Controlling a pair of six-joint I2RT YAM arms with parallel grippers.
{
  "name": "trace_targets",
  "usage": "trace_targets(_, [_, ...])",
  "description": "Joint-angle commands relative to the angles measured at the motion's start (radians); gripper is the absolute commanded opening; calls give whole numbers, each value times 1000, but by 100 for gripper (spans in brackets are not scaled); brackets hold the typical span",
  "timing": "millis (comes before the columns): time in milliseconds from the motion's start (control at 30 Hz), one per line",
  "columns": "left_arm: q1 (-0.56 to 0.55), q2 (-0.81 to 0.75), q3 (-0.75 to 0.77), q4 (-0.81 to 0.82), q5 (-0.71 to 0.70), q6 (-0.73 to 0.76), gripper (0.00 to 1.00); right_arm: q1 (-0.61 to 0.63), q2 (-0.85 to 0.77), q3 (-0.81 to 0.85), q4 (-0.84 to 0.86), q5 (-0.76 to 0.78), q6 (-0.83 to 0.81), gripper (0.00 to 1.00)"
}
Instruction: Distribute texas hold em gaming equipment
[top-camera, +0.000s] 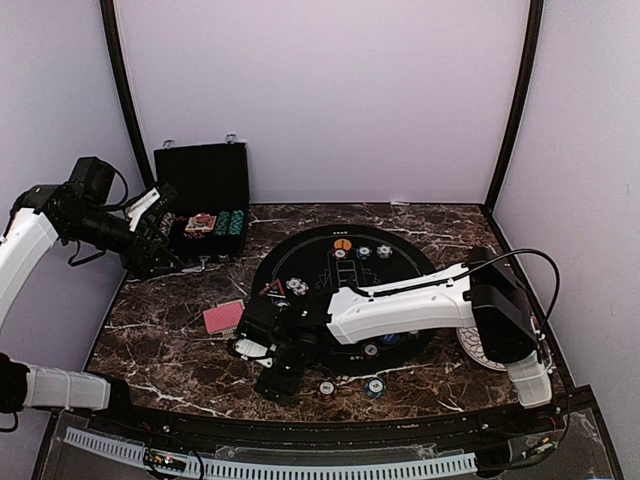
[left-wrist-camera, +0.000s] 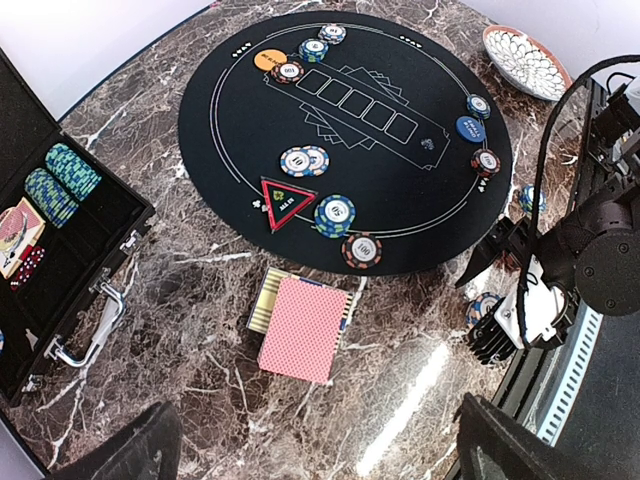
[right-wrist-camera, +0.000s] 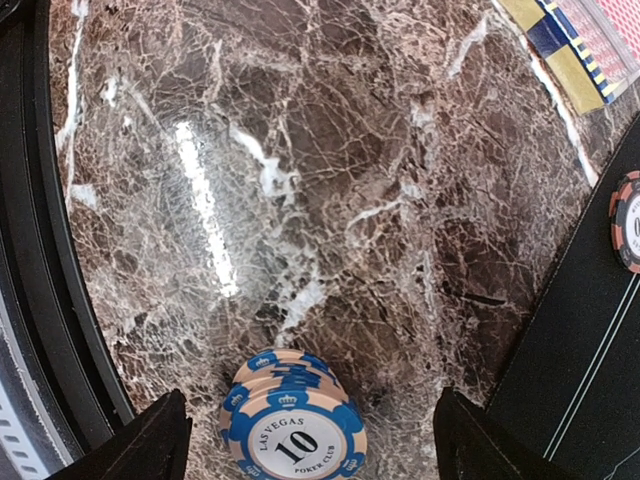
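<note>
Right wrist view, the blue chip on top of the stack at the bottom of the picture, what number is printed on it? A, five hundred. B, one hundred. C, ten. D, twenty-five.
C, the blue chip on top of the stack reads LAS VEGAS 10 POKER CLUB on its face.

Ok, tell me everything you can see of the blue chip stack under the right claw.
The blue chip stack is a short pile of round chips, blue edges with cream stripes; the top face reads LAS VEGAS 10 POKER CLUB. It lies flat, slightly staggered, on the marble table, off the black mat, inside the open right claw, whose fingers do not touch it.
</note>
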Motion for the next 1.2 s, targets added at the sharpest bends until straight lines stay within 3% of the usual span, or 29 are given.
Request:
trace_targets(0, [-6,-4,32,-38,18,6,99,11,13,-5,15,-13,-10,83])
trace_targets(1167, [-8,0,52,-42,6,10,99,11,27,39,0,-41,-21,53])
